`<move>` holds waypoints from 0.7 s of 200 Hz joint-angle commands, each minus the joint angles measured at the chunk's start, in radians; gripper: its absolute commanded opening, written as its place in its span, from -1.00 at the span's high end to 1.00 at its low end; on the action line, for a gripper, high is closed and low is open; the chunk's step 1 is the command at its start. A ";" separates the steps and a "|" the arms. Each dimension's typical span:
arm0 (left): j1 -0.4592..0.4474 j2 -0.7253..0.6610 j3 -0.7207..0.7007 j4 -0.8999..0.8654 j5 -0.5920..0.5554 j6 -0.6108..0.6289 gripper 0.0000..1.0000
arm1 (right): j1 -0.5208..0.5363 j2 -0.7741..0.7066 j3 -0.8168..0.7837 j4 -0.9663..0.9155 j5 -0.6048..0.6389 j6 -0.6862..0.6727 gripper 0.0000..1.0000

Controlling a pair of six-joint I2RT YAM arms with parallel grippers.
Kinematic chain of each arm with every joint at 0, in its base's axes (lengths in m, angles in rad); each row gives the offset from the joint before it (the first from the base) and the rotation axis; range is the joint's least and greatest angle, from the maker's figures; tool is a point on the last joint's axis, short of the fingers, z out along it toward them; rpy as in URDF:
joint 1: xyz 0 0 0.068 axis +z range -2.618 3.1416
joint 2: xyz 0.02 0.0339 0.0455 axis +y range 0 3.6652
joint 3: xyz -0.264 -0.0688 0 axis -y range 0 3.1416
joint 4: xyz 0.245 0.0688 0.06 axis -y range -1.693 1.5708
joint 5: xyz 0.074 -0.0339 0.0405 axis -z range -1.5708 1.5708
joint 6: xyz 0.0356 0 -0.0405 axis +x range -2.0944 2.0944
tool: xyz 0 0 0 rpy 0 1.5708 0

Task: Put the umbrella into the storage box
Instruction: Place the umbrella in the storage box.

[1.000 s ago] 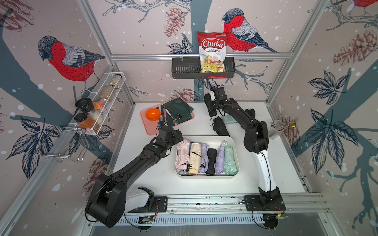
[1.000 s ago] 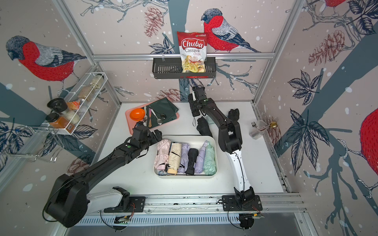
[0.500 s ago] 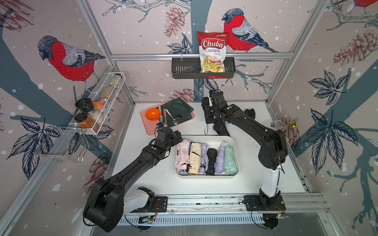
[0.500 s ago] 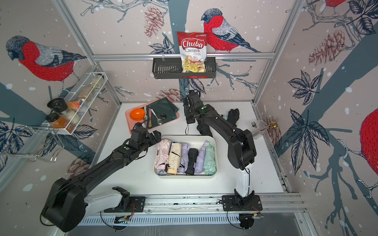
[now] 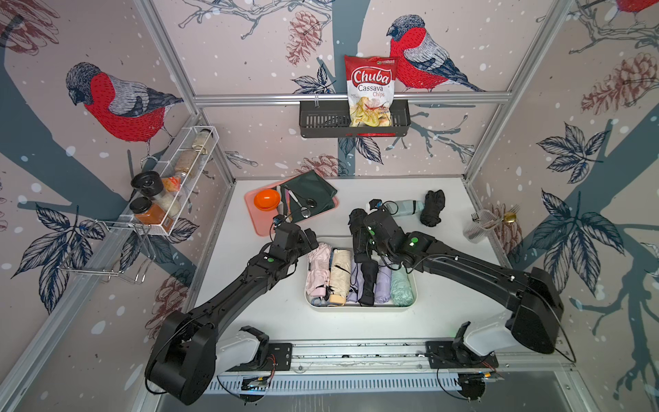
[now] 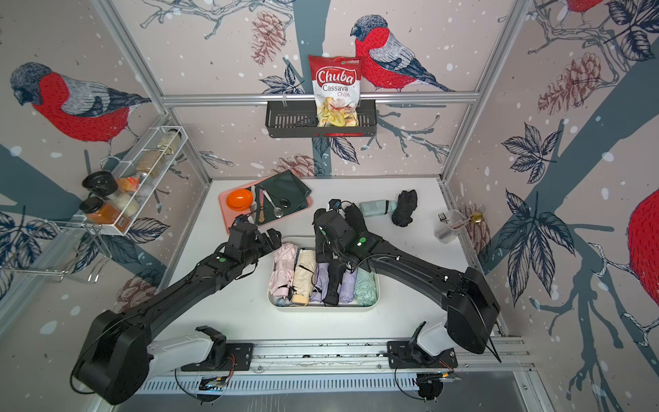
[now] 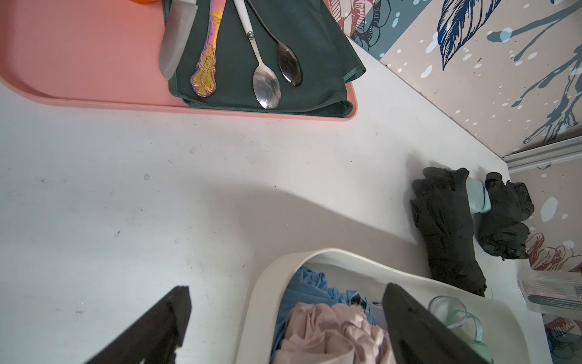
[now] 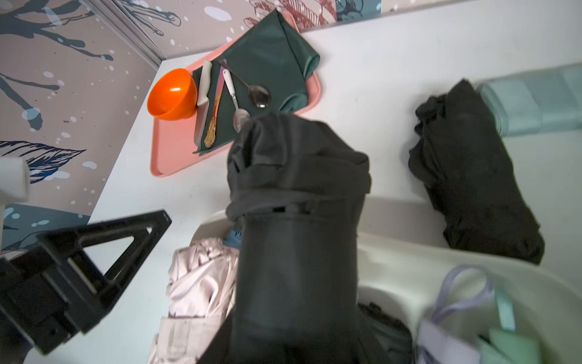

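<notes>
Right wrist view is filled by the black umbrella (image 8: 296, 205), folded and strapped, smooth near the lens and crumpled farther off. The right tool (image 5: 364, 228) is clenched round it, though its fingers are hidden behind the cloth. In both top views the umbrella hangs tilted above the back rim of the storage box (image 5: 360, 309), not yet inside it.

The left tool (image 7: 286, 288) is released, its jaws spread wide with nothing between them. It hovers over the box's corner, just above a pink umbrella (image 7: 330, 331).

The box is shallow off-white plastic with rounded corners and plain walls. It holds a row of folded umbrellas (image 5: 338, 274) lying side by side: pink, cream, lilac, black, lilac and mint.

Behind the box, on the scuffed white bench (image 5: 278, 314), lies a spare black umbrella (image 8: 472, 176), with a mint umbrella (image 8: 535, 104) just beside it. Toward the back left corner sits a flat pink tray (image 5: 260, 223) carrying an orange bowl (image 5: 266, 199), a dark green cloth (image 5: 310, 189) and some cutlery (image 7: 266, 85). A clear cup (image 5: 479, 228) of forks stands at the bench's right edge.

Wallpaper of red-breasted birds, pinecones and leaves covers the walls. A black slotted basket (image 5: 321, 121) on the back wall holds a bag of chips (image 5: 371, 92), and a white wire rack (image 5: 171, 185) of jars hangs on the left wall.
</notes>
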 commanded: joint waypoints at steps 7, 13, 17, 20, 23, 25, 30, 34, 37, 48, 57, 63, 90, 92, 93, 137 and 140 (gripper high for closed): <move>0.003 -0.003 -0.001 0.027 -0.002 0.001 -0.97 | 0.059 -0.071 -0.089 0.070 0.073 0.180 0.31; 0.003 -0.002 -0.002 0.026 -0.005 0.001 -0.97 | 0.073 -0.085 -0.108 0.069 0.080 0.200 0.31; 0.003 -0.002 -0.002 0.026 -0.006 0.001 -0.97 | 0.082 -0.093 -0.118 0.068 0.084 0.212 0.31; 0.003 -0.002 -0.002 0.027 -0.005 0.001 -0.97 | 0.089 -0.099 -0.127 0.066 0.087 0.221 0.31; 0.003 -0.003 -0.002 0.025 -0.007 0.001 -0.97 | 0.094 -0.103 -0.134 0.063 0.091 0.229 0.31; 0.003 -0.003 -0.002 0.026 -0.008 0.001 -0.97 | 0.098 -0.106 -0.139 0.061 0.095 0.235 0.31; 0.003 -0.003 -0.004 0.025 -0.009 0.000 -0.97 | 0.107 -0.115 -0.151 0.059 0.102 0.247 0.31; 0.003 -0.003 -0.003 0.025 -0.009 0.000 -0.97 | 0.113 -0.120 -0.160 0.057 0.109 0.256 0.31; 0.003 -0.003 -0.003 0.025 -0.010 0.000 -0.97 | 0.118 -0.124 -0.167 0.057 0.117 0.264 0.31; 0.003 -0.002 -0.004 0.024 -0.011 0.000 -0.97 | 0.133 -0.138 -0.192 0.060 0.144 0.280 0.31; 0.003 -0.003 -0.002 0.024 -0.012 0.000 -0.97 | 0.139 -0.142 -0.208 0.058 0.166 0.289 0.31; 0.003 -0.003 -0.004 0.024 -0.012 0.002 -0.97 | 0.143 -0.146 -0.217 0.057 0.180 0.294 0.31; 0.003 -0.003 -0.006 0.024 -0.010 0.000 -0.97 | 0.153 -0.147 -0.246 0.064 0.249 0.306 0.31; 0.003 -0.003 -0.005 0.025 -0.009 0.000 -0.96 | 0.153 -0.147 -0.246 0.064 0.253 0.306 0.31; 0.003 -0.002 -0.005 0.024 -0.009 0.000 -0.97 | 0.153 -0.147 -0.246 0.064 0.257 0.307 0.31; 0.003 0.000 -0.009 0.025 -0.013 0.000 -0.97 | 0.159 -0.098 -0.207 0.059 0.341 0.269 0.29; 0.001 0.000 -0.010 0.026 -0.012 0.000 -0.96 | 0.160 -0.092 -0.203 0.060 0.345 0.265 0.29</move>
